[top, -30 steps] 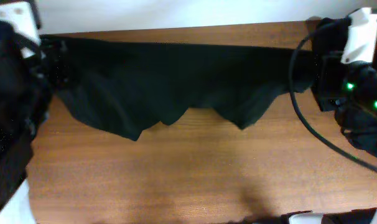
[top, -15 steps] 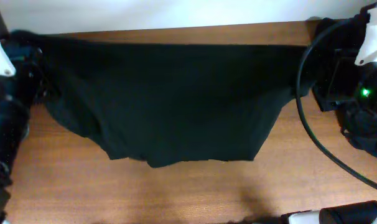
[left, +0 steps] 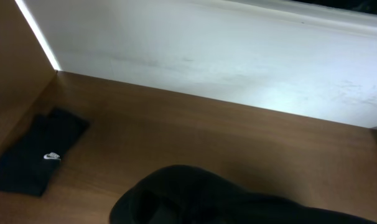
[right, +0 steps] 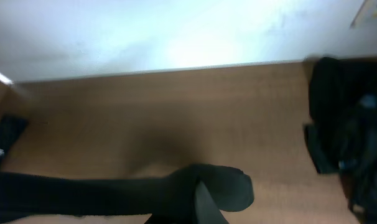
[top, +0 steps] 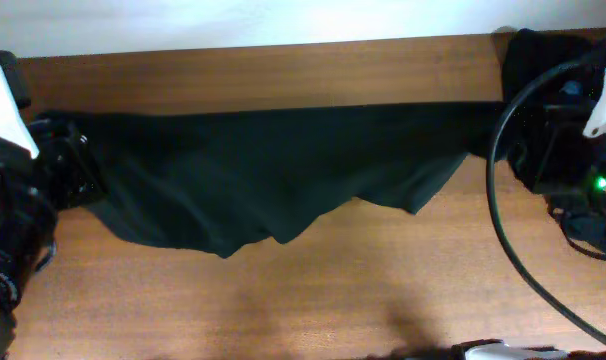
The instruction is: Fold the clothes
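Black garment [top: 273, 175] hangs spread between the two arms in the overhead view, above the brown counter [top: 283, 310]. Its upper edge runs taut and nearly straight from left to right, while the lower edge sags in uneven waves, deepest left of the middle. The left tool [top: 65, 160] is pinched together on the cloth's left end, and the right tool [top: 511, 135] is pinched together on its right end. A black heap [top: 543, 60], apparently more cloth, lies in the far right corner of the counter, behind the right arm with its green light [top: 603, 185] and looping cable [top: 498, 215].

From the left wrist, the garment [left: 207, 199] bunches along the bottom of the view and hides the fingers. Beyond it lies bare counter up to a white wall [left: 238, 50]. A small folded black piece with a white logo [left: 39, 152] rests flat near the left corner, well apart from the held cloth.

From the right wrist, the garment [right: 114, 186] stretches leftward as a dark band and curls over at the tool, whose fingers are mostly buried in it. The black heap [right: 347, 130] sits at the right edge
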{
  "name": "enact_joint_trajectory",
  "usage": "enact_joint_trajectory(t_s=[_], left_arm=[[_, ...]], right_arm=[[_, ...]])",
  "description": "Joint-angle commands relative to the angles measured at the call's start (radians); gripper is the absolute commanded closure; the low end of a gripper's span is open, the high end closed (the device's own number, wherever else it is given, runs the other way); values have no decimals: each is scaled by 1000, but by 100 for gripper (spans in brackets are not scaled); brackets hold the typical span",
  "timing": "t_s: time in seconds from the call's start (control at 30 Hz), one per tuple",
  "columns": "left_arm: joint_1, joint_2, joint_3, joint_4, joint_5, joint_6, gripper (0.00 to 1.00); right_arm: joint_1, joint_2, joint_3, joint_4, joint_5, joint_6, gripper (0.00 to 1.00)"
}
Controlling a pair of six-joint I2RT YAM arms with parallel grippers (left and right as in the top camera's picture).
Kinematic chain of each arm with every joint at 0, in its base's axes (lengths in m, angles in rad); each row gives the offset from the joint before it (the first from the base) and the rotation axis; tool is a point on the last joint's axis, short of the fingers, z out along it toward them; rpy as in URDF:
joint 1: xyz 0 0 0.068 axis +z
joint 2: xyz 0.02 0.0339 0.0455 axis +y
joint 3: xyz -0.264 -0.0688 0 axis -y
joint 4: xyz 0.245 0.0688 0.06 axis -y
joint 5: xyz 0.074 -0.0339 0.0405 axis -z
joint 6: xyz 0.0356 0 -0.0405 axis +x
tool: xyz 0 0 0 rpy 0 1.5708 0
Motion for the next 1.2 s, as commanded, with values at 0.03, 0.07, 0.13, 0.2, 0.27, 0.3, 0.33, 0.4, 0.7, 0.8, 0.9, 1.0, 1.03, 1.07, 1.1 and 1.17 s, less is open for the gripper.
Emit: enact_joint_trajectory(t_s=[0.03, 0.07, 0.13, 0.2, 0.27, 0.3, 0.33, 0.4, 0.7, 0.8, 0.9, 1.0, 1.03, 1.07, 1.1, 1.17], left_arm=[[14, -51, -1, 6, -60, -23, 100], [14, -62, -5, 6, -60, -23, 100], [14, -87, -22, 6, -59, -23, 100], [14, -113, -51, 6, -59, -23, 100], [14, -140, -96, 6, -60, -24, 100], [14, -154, -126, 6, -60, -24, 100], [14, -166, -154, 6, -60, -25, 100], [14, -193, -228, 6, -60, -27, 100], [14, -220, -471, 14, -151, -68, 99], [14, -188, -496, 46, -162, -68, 100], [14, -140, -497, 79, -173, -68, 100], [14, -81, -498, 100, -173, -68, 100], [14, -66, -498, 103, -173, -68, 100], [14, -43, -498, 107, -173, -68, 100], [14, -20, -498, 115, -173, -68, 100], [14, 21, -498, 142, -178, -68, 100]], right_arm=[[-10, -34, -73, -6, 21, 15, 96], [-10, -40, -82, -6, 21, 15, 96], [-10, -55, -100, -6, 20, 23, 96], [-10, -71, -123, -6, 16, 44, 96], [-10, -87, -151, -6, 9, 55, 96], [-10, -96, -171, -6, 7, 61, 96], [-10, -101, -183, -6, 5, 61, 96], [-10, -113, -217, -6, 2, 60, 96], [-10, -106, -319, -6, 23, 60, 96], [-10, -73, -324, -6, 80, 60, 96], [-10, -28, -324, 5, 126, 55, 96], [-10, 21, -324, 21, 129, 36, 96], [-10, 35, -324, 25, 131, 37, 96], [-10, 53, -324, 33, 134, 37, 96], [-10, 72, -324, 42, 140, 37, 96], [-10, 111, -324, 68, 159, 32, 96]])
